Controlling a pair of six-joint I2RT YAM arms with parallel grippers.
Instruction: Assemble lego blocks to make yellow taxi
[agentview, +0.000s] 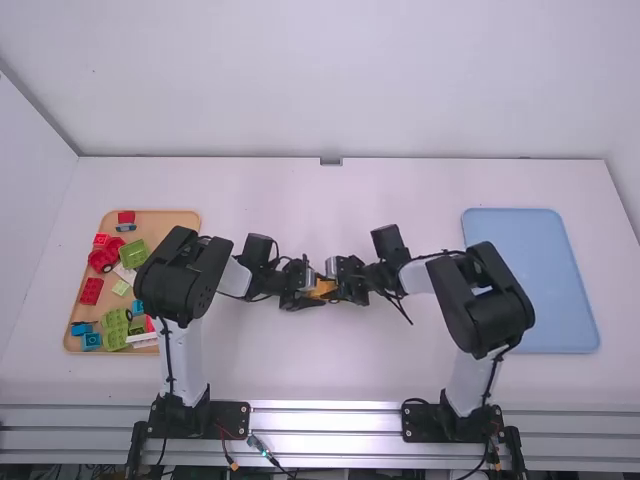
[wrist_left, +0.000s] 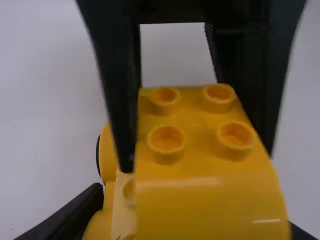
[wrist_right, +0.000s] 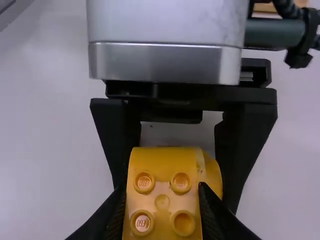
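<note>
Midway between the left and right edges of the white counter (agentview: 330, 365), and well in from its front edge, the two hands meet over the yellow taxi parts. The left hand (wrist_left: 196, 212) is closed round the wheeled yellow base (wrist_left: 106, 156); the right hand (wrist_right: 162, 194) has its fingers narrowed on the sides of the studded yellow block (wrist_left: 200, 131) with the curved face. That block lies against the base, partly over the pale strip with studs; whether it is fully seated I cannot tell.

The step in hand looks to be joining block and base. To do it well, keep the left hand firm as the anvil and let the right do the pressing. Square the block's edges to the base first, so that studs and sockets line up, then push straight along the studs with even force; a tilted push would likely catch one row and twist the base in its grip. Once the seam looks closed all round, ease the right hand's fingers apart evenly before drawing back, lest they pull the block loose again.
</note>
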